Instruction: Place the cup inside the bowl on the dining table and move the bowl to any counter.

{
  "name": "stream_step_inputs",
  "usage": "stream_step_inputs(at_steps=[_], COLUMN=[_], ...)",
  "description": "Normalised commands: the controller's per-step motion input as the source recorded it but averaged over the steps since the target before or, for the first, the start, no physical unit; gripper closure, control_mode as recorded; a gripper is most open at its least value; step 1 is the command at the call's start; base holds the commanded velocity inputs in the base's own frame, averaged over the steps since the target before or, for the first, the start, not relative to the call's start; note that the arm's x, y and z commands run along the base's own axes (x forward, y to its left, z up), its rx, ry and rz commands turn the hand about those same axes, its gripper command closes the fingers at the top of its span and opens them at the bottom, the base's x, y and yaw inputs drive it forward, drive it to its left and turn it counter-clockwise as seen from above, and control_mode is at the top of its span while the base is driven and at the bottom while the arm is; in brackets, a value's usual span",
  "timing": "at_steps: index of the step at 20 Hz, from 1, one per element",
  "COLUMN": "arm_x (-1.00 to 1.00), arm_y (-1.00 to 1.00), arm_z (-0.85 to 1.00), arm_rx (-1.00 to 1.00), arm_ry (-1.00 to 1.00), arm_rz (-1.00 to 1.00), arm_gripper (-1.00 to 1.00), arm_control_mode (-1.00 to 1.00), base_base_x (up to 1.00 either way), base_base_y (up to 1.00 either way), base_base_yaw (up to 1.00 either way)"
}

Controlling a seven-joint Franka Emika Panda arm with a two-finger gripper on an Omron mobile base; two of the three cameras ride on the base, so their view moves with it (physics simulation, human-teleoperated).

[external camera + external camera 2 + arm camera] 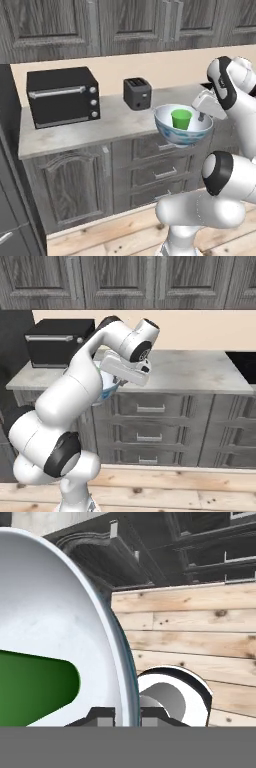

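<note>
1. The white arm rose from its base, bent sharply at the elbow, and its wrist folded back toward the body.
2. The gripper (201, 118) pointed roughly downward, below the forearm's end.
3. Its fingers (102, 716) were closed on the rim of the bowl (183, 129), one on either side of the wall, holding it aloft.

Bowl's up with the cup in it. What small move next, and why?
Probably ease the bowl forward over the counter, then lower it. The gripper pinches its rim, the cup sits inside, and the bowl seems to hang at the counter's front edge, above the drawers, not yet resting on the top.
</note>
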Motion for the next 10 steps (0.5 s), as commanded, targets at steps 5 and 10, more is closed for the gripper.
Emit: stream_step_inputs(at_steps=[5,10], arm_x=[0.00,0.00], arm_y=[0.00,0.00], arm_z=[0.00,0.00], arm_rx=[0.00,0.00], arm_ry=[0.00,0.00], arm_rz=[0.00,0.00], arm_gripper=[1.00,1.00], arm_control_mode=[1.00,1.00], base_base_x=[0.44,0.46], base_base_y=[-0.67,-0.46], base_base_yaw=[0.07,0.06])
